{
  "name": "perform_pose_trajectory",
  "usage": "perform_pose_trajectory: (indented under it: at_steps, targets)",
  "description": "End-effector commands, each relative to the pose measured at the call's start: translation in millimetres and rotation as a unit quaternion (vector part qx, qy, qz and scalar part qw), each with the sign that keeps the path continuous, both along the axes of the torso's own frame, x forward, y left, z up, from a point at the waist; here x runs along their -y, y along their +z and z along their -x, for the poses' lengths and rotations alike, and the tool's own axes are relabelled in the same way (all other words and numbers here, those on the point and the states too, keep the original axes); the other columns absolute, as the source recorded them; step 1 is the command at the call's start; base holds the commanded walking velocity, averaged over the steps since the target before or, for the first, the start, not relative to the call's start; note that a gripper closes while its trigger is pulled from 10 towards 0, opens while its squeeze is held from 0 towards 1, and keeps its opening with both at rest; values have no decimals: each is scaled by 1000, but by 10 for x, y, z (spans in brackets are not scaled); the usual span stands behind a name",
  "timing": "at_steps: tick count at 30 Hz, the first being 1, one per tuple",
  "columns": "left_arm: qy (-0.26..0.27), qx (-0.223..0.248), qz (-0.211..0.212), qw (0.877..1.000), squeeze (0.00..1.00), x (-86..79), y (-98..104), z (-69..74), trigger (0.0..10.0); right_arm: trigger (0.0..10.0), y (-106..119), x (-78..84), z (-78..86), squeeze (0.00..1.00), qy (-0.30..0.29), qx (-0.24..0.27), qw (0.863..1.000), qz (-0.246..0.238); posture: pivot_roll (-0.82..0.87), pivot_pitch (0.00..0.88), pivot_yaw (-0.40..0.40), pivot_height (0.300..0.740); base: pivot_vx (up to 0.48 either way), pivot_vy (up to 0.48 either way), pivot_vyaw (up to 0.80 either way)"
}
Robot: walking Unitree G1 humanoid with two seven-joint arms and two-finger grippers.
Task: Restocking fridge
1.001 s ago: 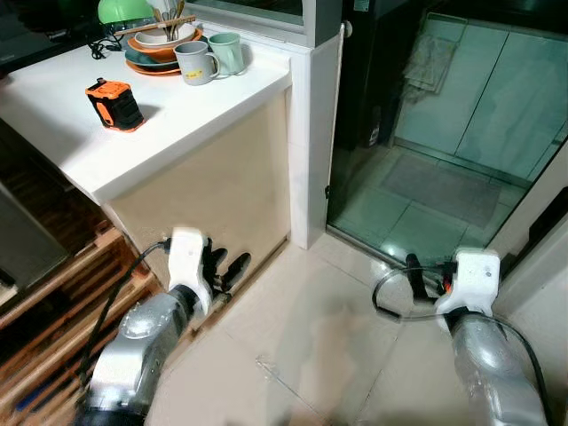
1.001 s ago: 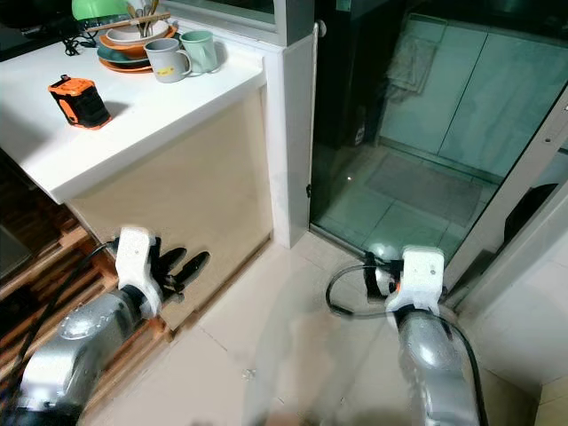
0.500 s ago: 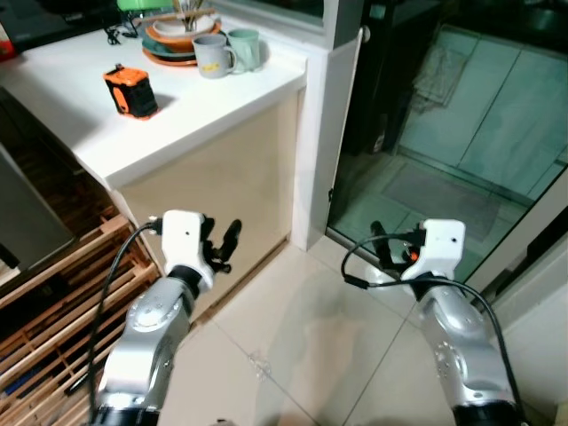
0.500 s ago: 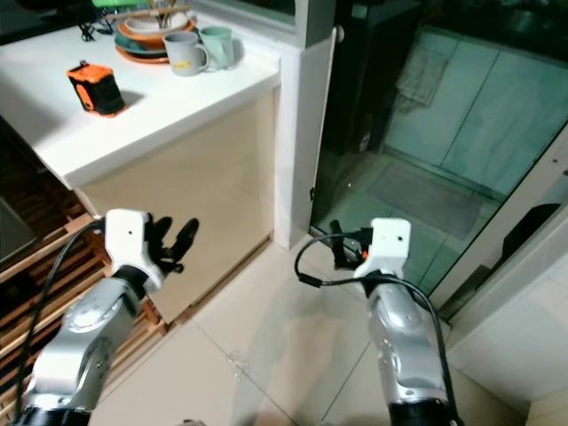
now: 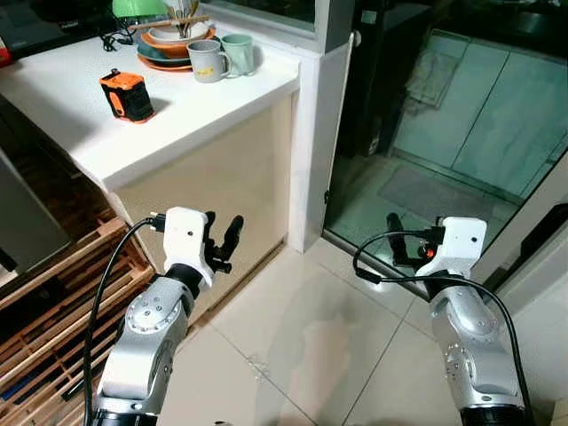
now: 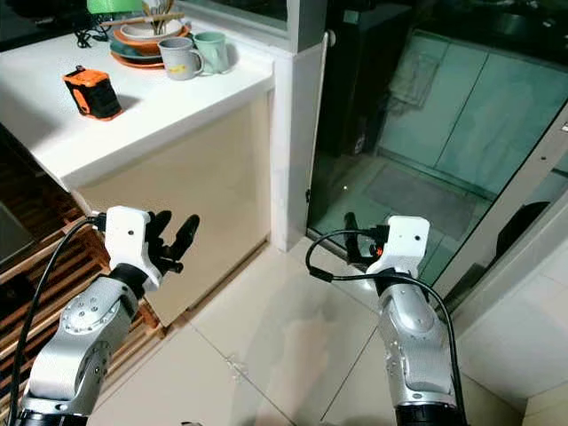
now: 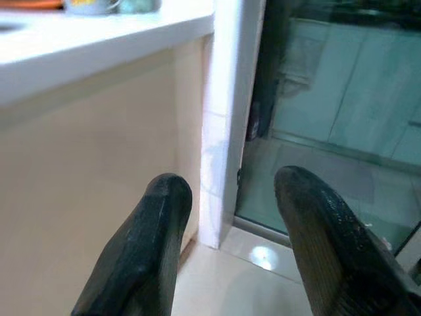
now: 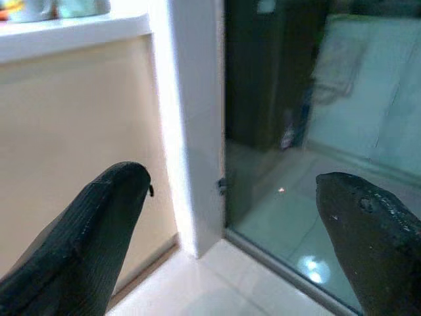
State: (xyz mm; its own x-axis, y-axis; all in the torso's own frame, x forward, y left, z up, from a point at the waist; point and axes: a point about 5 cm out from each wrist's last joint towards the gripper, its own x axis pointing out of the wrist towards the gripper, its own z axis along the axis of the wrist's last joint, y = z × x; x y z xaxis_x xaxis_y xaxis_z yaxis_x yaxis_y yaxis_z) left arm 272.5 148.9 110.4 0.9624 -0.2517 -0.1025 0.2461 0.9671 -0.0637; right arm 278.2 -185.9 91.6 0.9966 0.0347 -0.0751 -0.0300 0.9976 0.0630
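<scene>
Green lamp (image 5: 138,7) cropped by the top edge, stacked dishes (image 5: 173,40) (contents indistinct), wooden crate (image 5: 53,311) cut off

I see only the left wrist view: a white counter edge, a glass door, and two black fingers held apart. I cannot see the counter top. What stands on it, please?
Observer: A boxy orange and black device lies alone near the front of the white counter.
Operator: Is there anything further back?
Observer: Yes. A grey ceramic mug and a pale green mug stand beside a stack of plates and bowls.
Operator: And where is the other arm?
Observer: The right gripper is low in front of the sliding glass door, fingers wide apart and holding nothing.
</scene>
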Motion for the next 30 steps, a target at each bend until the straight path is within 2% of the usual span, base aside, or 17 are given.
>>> perform_pose_trajectory:
  at_steps: [1, 4, 6, 12, 21, 24, 30]
  targets:
    - [22, -8, 5, 1000, 0, -84, -27, -8, 10000, 10000, 29, -78, -41, 0, 20, 4, 1000, -9, -109, 0, 31, 740, 0, 0, 731]
    - [29, -5, 9, 1000, 0, -111, -27, -3, 10000, 10000, 26, -90, -43, 0, 21, 3, 1000, -14, -105, 0, 30, 740, 0, 0, 725]
    - [52, -9, 6, 999, 0, -144, -39, -2, 10000, 10000, -37, -144, -31, 0, 34, -12, 999, -24, -98, 0, 32, 740, 0, -480, 681]
    - [69, 1, -13, 998, 0, -130, 1, -49, 10000, 10000, -52, -200, -57, 0, 48, -19, 998, -30, -94, 0, 30, 740, 0, -480, 667]
    - [86, -6, -29, 996, 0, -168, -15, -73, 10000, 10000, -94, -200, -37, 0, 57, -26, 998, -25, -95, 0, 32, 740, 0, -480, 533]
    - [95, -8, -18, 995, 0, -194, -18, -79, 10000, 10000, -110, -212, -20, 0, 64, -27, 997, -18, -98, 0, 34, 740, 0, 0, 454]
    - [92, 0, -24, 995, 0, -198, 4, -81, 10000, 10000, -133, -229, 4, 0, 71, -28, 997, -17, -107, 0, 38, 740, 0, 0, 460]
